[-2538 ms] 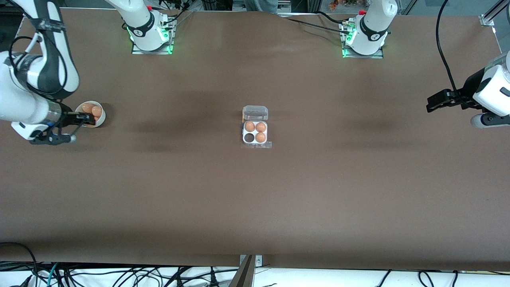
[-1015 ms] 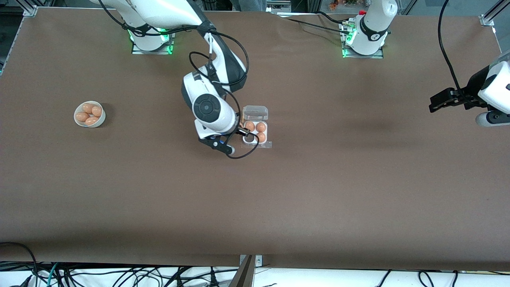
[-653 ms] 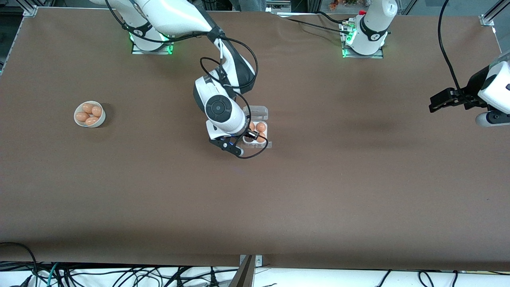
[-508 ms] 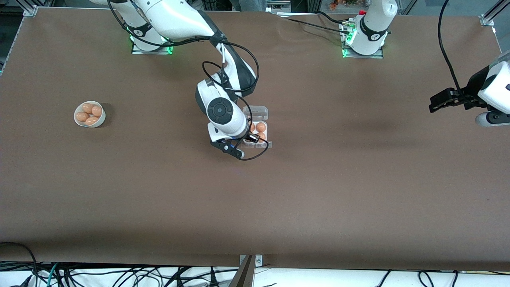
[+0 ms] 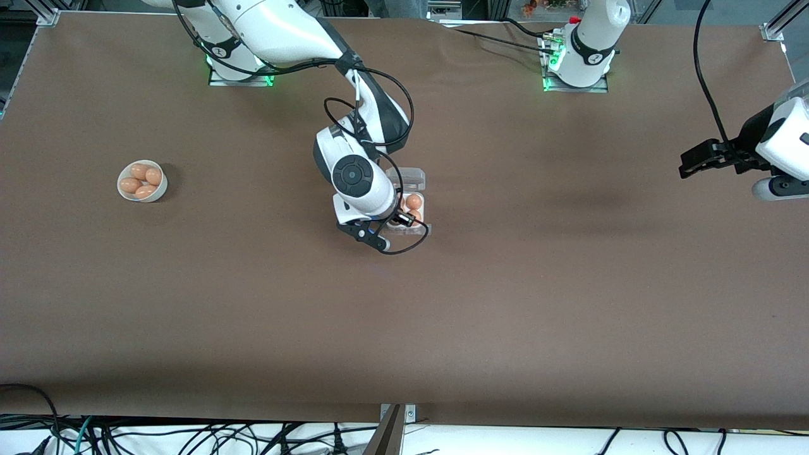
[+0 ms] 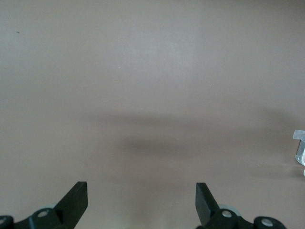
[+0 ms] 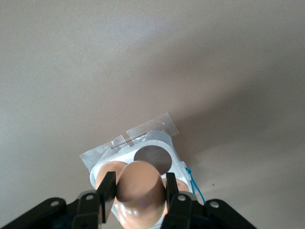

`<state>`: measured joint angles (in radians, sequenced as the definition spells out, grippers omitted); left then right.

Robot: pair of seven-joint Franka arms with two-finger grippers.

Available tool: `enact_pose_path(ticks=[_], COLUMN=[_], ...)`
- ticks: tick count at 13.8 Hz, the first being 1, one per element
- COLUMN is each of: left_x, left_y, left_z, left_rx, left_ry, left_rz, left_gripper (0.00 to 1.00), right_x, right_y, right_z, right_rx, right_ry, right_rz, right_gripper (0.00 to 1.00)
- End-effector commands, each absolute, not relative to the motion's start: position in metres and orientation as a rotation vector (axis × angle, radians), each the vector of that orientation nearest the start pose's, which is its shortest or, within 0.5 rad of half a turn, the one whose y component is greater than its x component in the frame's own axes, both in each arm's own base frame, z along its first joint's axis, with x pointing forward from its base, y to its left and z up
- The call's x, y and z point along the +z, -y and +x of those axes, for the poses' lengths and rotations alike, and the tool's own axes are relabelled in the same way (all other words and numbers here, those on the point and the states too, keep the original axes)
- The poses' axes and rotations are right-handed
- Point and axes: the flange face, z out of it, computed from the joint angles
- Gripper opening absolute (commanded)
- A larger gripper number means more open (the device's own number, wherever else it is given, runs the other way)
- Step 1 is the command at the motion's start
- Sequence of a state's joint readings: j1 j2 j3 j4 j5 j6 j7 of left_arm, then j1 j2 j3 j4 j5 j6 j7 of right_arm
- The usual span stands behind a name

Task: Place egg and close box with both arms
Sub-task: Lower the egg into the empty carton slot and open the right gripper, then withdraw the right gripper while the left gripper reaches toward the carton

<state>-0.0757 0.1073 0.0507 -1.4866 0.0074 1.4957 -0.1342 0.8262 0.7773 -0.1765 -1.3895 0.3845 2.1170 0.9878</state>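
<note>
My right gripper (image 5: 399,219) hangs over the box (image 5: 418,228) at the table's middle, shut on the orange-brown egg (image 7: 139,191). In the right wrist view the egg sits between the black fingers (image 7: 107,190), just above the white tray (image 7: 162,139), whose one empty cell (image 7: 152,159) shows dark. The box's clear lid (image 5: 411,177) stands open, on the side toward the robot bases. Eggs in the tray (image 5: 414,201) show beside the wrist. My left gripper (image 5: 684,165) waits open at the left arm's end of the table, over bare tabletop; its fingertips (image 6: 78,195) stand wide apart.
A round white bowl (image 5: 158,189) holding several eggs stands toward the right arm's end of the table. A loop of black cable (image 5: 404,246) hangs from the right wrist, low beside the box. Brown tabletop surrounds the box.
The right arm has carried the egg from the bowl to the box and over the last second has shifted a little farther over the tray. The left arm has stayed still.
</note>
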Motion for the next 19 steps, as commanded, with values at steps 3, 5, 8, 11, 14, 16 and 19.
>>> enact_pose_path(ticks=[3,5,8,11,14,16,19], left_x=[0.600,0.602,0.602,0.602,0.596,0.589,0.573], left_y=[0.027,0.029,0.029,0.029,0.040,0.054,0.102], left_z=[0.581,0.581,0.581,0.581,0.583,0.585,0.585], left_rx=[0.150,0.145,0.145,0.145,0.164,0.201,0.256], left_ry=[0.134,0.129,0.129,0.129,0.117,0.187,0.215], left_rz=[-3.112,-3.113,-3.113,-3.113,-3.136,-3.190,-3.181], left_gripper=[1.00,1.00,1.00,1.00,1.00,1.00,0.95], right_x=[0.247,0.246,0.249,0.260,0.274,0.280,0.299], right_y=[-0.478,-0.478,-0.476,-0.473,-0.444,-0.416,-0.364], right_z=[0.551,0.552,0.554,0.562,0.591,0.612,0.638], right_rx=[0.323,0.320,0.311,0.291,0.235,0.198,0.175], right_ry=[-0.763,-0.756,-0.758,-0.758,-0.716,-0.659,-0.569], right_rz=[-2.931,-2.934,-2.928,-2.917,-2.914,-2.924,-2.982], right_gripper=[0.34,0.65,1.00,1.00,1.00,1.00,1.00])
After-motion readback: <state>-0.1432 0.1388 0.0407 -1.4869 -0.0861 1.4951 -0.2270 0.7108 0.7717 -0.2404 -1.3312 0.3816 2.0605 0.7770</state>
